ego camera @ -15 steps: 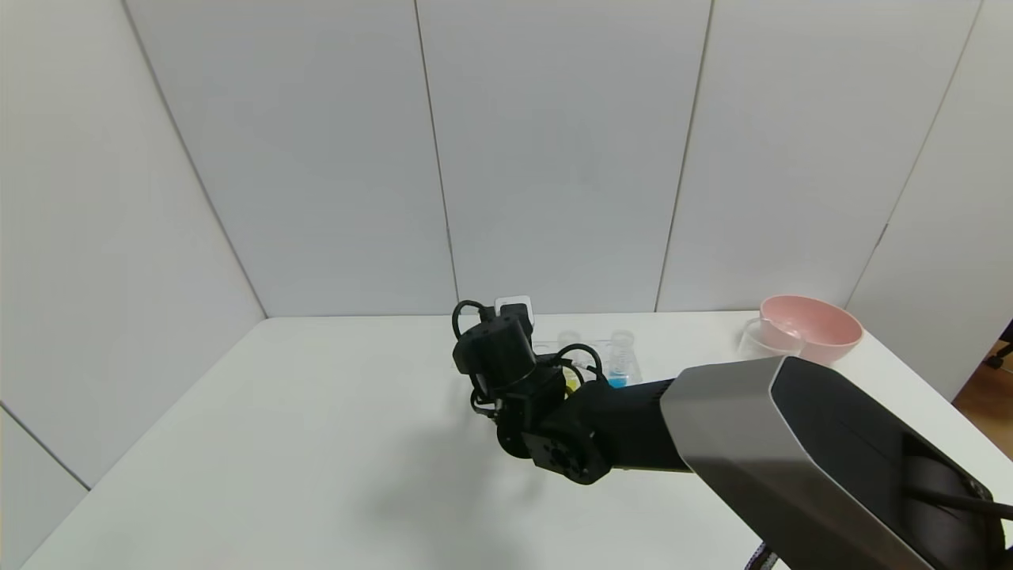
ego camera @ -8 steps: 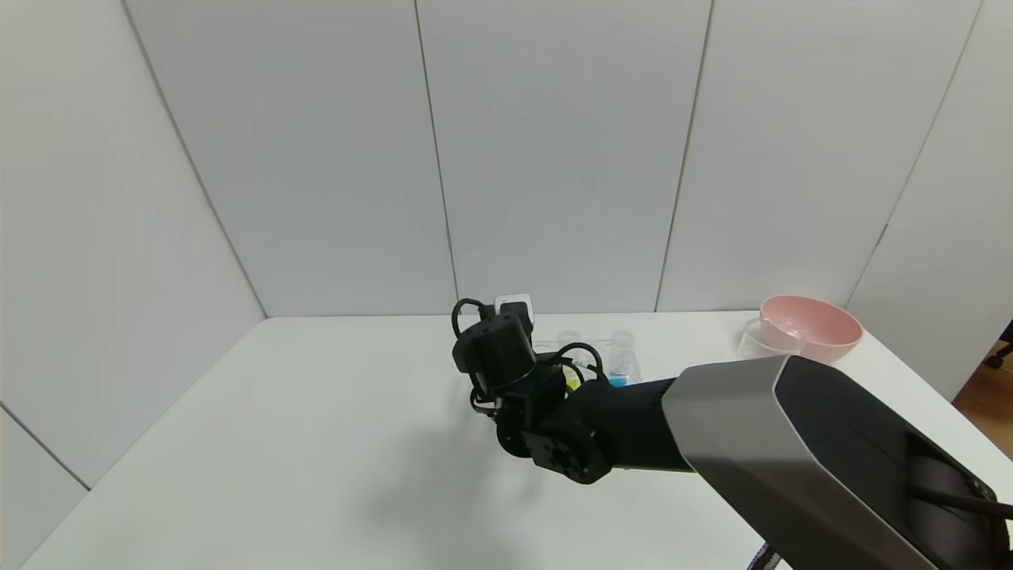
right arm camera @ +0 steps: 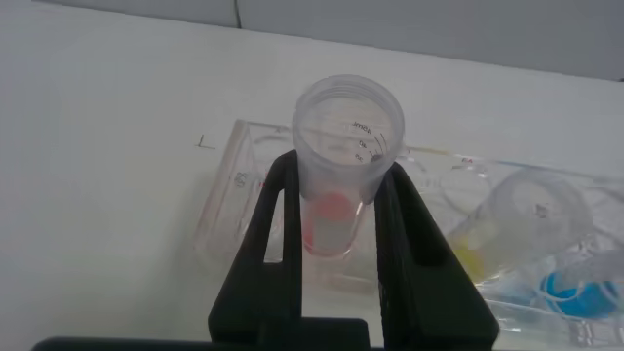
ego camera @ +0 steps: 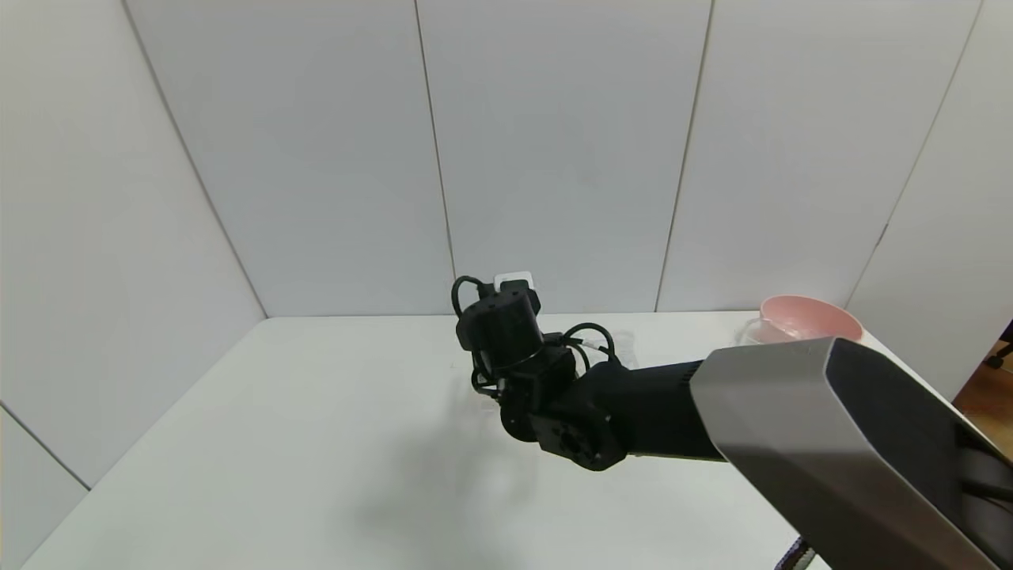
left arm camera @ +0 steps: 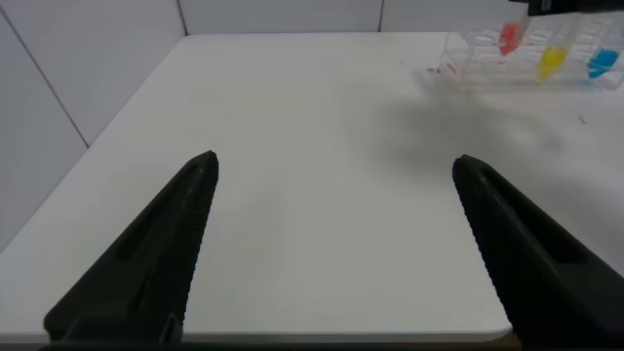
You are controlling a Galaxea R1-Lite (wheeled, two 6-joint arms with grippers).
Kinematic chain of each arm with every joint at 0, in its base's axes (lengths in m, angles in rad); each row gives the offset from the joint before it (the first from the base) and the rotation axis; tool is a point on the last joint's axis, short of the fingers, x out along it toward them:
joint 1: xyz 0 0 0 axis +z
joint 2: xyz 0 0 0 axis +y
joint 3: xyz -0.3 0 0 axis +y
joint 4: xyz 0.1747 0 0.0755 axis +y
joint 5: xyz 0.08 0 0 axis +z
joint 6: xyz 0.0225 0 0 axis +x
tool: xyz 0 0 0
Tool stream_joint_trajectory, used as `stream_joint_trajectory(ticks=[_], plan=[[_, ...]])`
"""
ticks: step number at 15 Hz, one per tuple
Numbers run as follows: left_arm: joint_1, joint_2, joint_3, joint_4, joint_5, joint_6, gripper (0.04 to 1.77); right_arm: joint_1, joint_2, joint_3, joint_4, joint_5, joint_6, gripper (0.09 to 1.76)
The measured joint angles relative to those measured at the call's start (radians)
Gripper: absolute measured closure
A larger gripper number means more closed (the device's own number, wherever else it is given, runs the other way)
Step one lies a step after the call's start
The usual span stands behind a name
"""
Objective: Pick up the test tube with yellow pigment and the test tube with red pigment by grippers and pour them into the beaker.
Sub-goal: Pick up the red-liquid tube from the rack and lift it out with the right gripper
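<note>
two fingers of the right gripper (right arm camera: 331, 234) pinch the red-pigment tube (right arm camera: 341, 161) (left gripper (left arm camera: 331, 244) spread)

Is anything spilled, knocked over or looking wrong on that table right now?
Nothing stands out. The right gripper is shut on the test tube with red pigment, which is upright with its liquid at the bottom. The yellow tube and blue tube stand in the clear rack, and no drips show on the table.
</note>
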Motion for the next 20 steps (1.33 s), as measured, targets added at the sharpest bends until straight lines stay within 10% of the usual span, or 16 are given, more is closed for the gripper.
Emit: stream_joint_trajectory(ticks=[7,20], plan=[[0.000,0.000,0.000,0.000,0.000,0.000,0.09,0.019,-0.134,0.068,0.001,0.019,-0.030,1.35],[0.000,0.000,0.000,0.000,0.000,0.000,0.09,-0.081,-0.586,0.701,-0.024,0.333,-0.053,1.35]])
